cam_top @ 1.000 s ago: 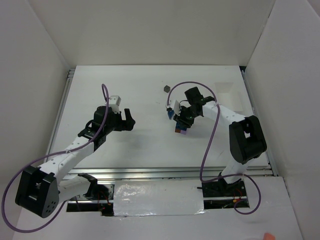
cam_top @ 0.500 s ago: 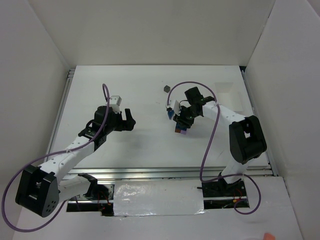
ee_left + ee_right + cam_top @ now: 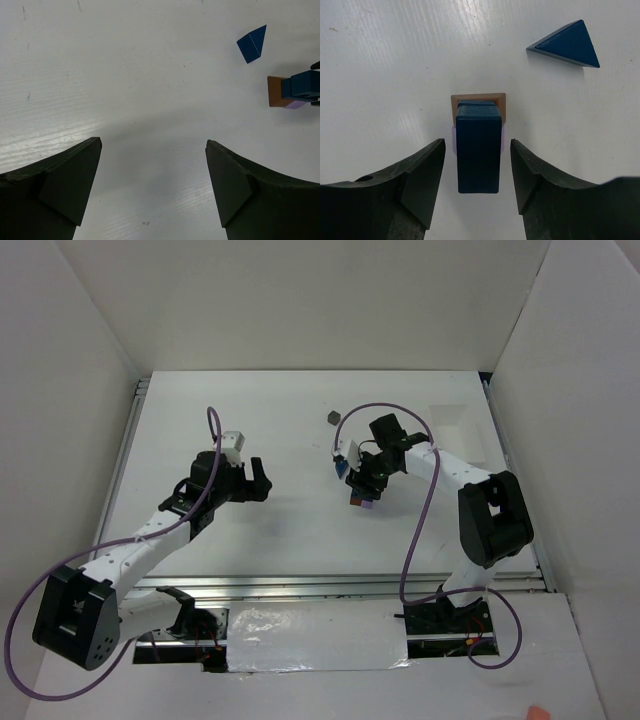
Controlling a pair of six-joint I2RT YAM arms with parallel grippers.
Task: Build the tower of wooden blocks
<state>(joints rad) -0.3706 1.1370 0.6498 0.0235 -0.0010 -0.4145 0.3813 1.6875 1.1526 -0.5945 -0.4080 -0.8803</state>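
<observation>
The wood block tower (image 3: 478,97) stands mid-table: a lavender block (image 3: 453,142) and a brown-orange block side by side at the bottom, and a dark blue block (image 3: 478,150) on top. It also shows in the top view (image 3: 357,500) and the left wrist view (image 3: 301,85). My right gripper (image 3: 477,145) is open, with its fingers either side of the dark blue block and a gap on both sides. A loose blue triangular block (image 3: 567,45) lies just beyond the tower. A grey block (image 3: 333,417) lies farther back. My left gripper (image 3: 154,145) is open and empty, left of the tower.
White walls enclose the table on the left, back and right. A metal rail (image 3: 300,585) runs along the near edge by the arm bases. The blue triangular block (image 3: 342,466) sits close to the right wrist.
The left arm has hardly moved. The right gripper stays at the tower, hardly moved.
</observation>
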